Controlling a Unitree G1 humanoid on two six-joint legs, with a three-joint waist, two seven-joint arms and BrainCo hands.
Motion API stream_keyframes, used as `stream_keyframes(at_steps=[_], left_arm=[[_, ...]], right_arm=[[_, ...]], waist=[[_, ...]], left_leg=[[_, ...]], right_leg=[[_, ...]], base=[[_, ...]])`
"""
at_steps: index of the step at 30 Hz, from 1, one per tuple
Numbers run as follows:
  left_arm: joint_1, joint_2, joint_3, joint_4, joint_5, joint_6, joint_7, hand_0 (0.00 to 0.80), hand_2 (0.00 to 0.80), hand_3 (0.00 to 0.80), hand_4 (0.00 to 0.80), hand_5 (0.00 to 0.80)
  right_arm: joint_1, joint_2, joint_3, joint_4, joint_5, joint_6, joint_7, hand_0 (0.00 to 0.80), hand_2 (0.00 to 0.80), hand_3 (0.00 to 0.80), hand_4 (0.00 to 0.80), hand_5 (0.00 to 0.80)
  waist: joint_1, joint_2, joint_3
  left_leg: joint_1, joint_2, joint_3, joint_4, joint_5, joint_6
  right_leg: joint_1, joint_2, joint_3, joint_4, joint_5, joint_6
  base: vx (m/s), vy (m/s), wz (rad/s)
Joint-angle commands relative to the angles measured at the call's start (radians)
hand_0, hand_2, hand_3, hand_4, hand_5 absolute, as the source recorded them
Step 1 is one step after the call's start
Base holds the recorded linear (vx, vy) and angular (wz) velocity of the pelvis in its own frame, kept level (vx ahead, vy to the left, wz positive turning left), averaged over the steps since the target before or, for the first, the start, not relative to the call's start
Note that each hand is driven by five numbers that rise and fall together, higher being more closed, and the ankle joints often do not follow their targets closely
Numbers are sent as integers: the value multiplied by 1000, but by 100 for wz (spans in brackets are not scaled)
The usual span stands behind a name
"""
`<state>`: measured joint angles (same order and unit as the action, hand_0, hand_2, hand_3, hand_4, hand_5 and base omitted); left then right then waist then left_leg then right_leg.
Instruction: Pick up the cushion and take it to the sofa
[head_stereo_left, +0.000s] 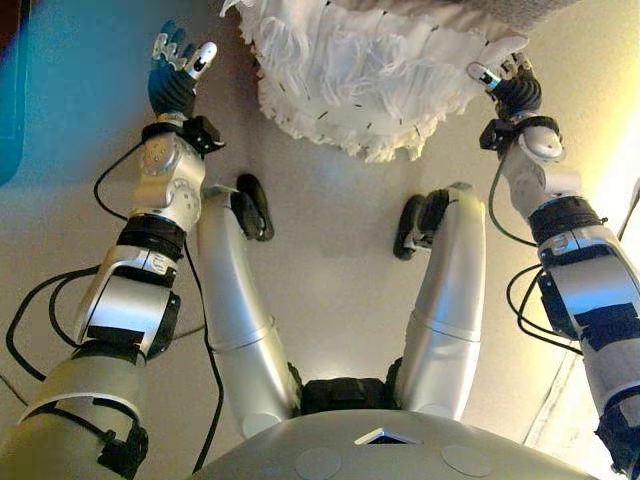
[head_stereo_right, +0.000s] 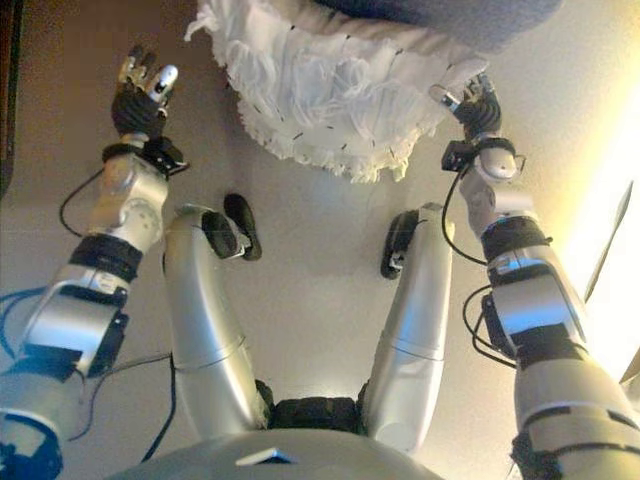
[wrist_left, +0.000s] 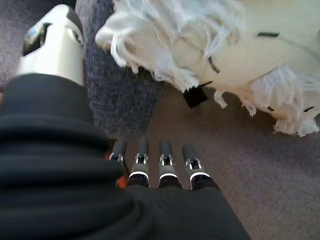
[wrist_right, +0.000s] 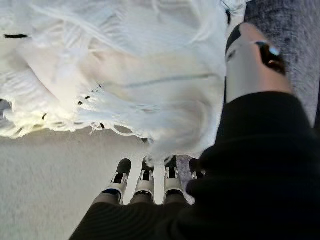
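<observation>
The right hand (wrist_right: 150, 187) has its fingers straight and relaxed, tips just under the fringed edge of the cushion (head_stereo_left: 370, 80), thumb alongside; it holds nothing. The left hand (wrist_left: 160, 165) is likewise spread straight, well clear of the cushion, with bare floor past its tips. In the head views the white tasselled cushion sits at twelve o'clock, apparently leaning on the grey sofa (wrist_left: 120, 95), though its contact there is hard to see. Left hand at ten o'clock, right at two.

Risk, as I judge it: closing on loose fringe alone would let the cushion slip or dangle. The sofa base crowds the right hand's approach.
</observation>
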<state>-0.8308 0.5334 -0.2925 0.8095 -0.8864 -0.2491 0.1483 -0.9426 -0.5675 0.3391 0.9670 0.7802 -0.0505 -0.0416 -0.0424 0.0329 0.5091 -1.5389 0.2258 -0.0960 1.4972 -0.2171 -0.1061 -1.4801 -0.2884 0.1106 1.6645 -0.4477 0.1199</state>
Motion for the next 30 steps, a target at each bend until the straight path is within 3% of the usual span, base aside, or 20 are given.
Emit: stream_keyframes(at_steps=[1,8,17,25,30], left_arm=[[-38,45,1,67,-27,-2,-16,0,0,0,0,0],[-47,71,-33,78,-106,61,-181,0,0,0,0,0],[-75,116,-117,140,-68,156,-325,0,0,0,0,0],[-90,133,-144,85,-129,110,-484,0,0,0,0,0],[-97,122,-193,49,-45,68,-425,0,0,0,0,0]], right_arm=[[-25,-2,2,45,29,-4,77,0,0,0,0,0],[-31,-21,32,61,4,40,139,0,0,0,0,0],[-38,-52,67,81,-4,75,193,0,0,0,0,0],[-22,-75,73,29,19,94,186,0,0,0,0,0],[-15,-65,80,5,18,104,178,0,0,0,0,0]], waist=[[-5,11,-25],[-5,17,-30],[-9,20,-46],[-21,27,-49],[-25,29,-56]], left_leg=[[41,37,-7,102,-231,32],[25,44,-22,164,-253,33],[20,61,-34,211,-271,27],[17,69,-34,223,-290,21],[30,69,-31,213,-294,19]], right_leg=[[-10,-39,37,-60,62,-32],[-34,-56,65,8,41,-40],[-47,-74,89,64,25,-41],[-51,-72,97,68,17,-39],[-39,-71,93,55,18,-39]], base=[[96,6,2],[67,31,5],[53,21,1],[20,17,0],[30,-2,-1]])
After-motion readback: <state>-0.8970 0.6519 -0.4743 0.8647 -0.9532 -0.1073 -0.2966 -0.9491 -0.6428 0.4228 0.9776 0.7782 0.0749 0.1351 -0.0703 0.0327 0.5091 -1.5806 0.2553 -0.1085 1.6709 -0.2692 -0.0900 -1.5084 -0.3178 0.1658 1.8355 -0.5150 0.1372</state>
